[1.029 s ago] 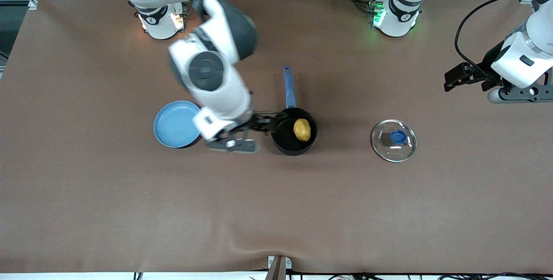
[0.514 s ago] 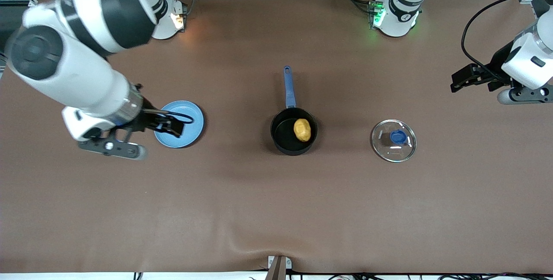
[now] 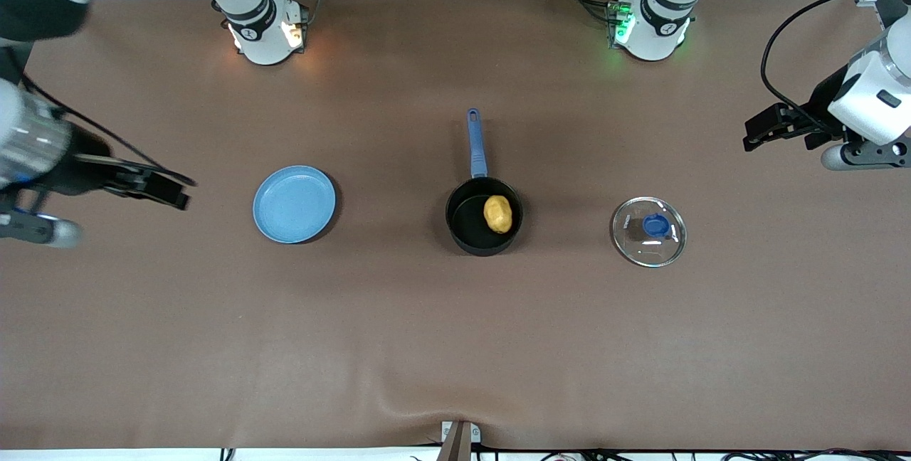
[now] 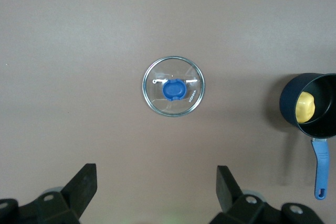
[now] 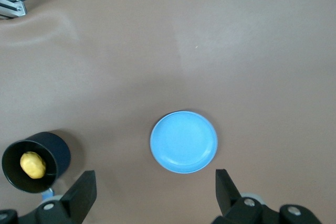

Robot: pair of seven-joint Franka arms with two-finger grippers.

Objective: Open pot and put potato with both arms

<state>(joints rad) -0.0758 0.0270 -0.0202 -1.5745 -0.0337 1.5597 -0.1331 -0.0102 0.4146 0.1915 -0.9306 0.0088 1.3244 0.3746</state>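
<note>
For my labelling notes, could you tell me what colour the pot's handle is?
Blue: the pot's long straight handle shows best in the front view.

potato (image 3: 498,213) in lidless pot (image 3: 484,223)

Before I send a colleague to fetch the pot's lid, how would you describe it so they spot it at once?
On the brown table, three round things lie in a row. The glass lid is the one toward the left arm's end, beside the black pot holding the potato. It alone is clear, steel-rimmed, with a blue knob.
</note>
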